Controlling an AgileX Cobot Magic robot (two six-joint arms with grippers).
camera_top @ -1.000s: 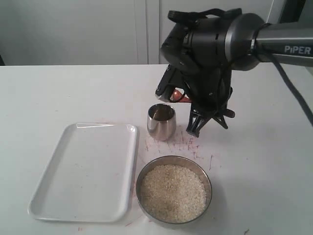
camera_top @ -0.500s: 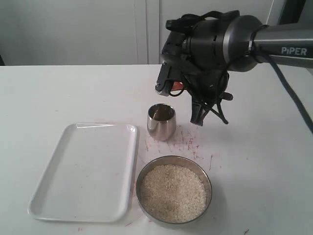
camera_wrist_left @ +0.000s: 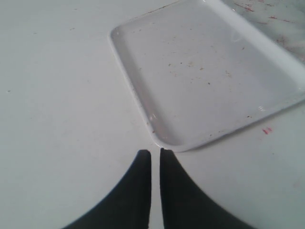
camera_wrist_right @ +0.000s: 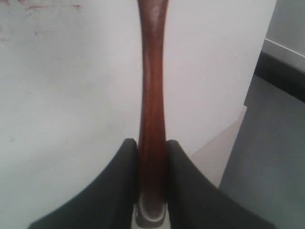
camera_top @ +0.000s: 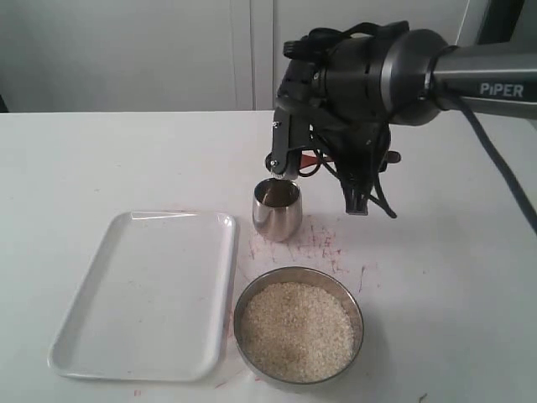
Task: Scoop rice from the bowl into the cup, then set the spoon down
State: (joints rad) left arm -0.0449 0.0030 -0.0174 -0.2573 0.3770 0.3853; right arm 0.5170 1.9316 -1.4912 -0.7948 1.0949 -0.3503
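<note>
The right gripper (camera_wrist_right: pixel 152 143) is clamped on the spoon (camera_wrist_right: pixel 152 71): in the wrist view both dark fingers press against the sides of the slim reddish-brown handle, which runs straight out between them. In the exterior view this gripper (camera_top: pixel 284 159) hangs tilted to the right of the cup (camera_top: pixel 277 210), its fingers well off the rim, and only a small reddish piece of the spoon (camera_top: pixel 309 159) shows behind the fingers. The spoon's bowl is hidden, so I cannot tell whether it carries any grains. The cup stands upright on the table (camera_top: pixel 436 252), and its dark inside gives nothing away. Nearer the camera, apart from the cup, sits the bowl (camera_top: pixel 360 315), filled with rice (camera_top: pixel 295 332). Faint red marks (camera_top: pixel 323 243) streak the table between cup and bowl. A white tray (camera_top: pixel 143 294) lies to the left of both. The left gripper (camera_wrist_left: pixel 155 152) hovers over the table by a corner of the tray (camera_wrist_left: pixel 205 81), fingers drawn together with only a thin slit between them, holding nothing.
</note>
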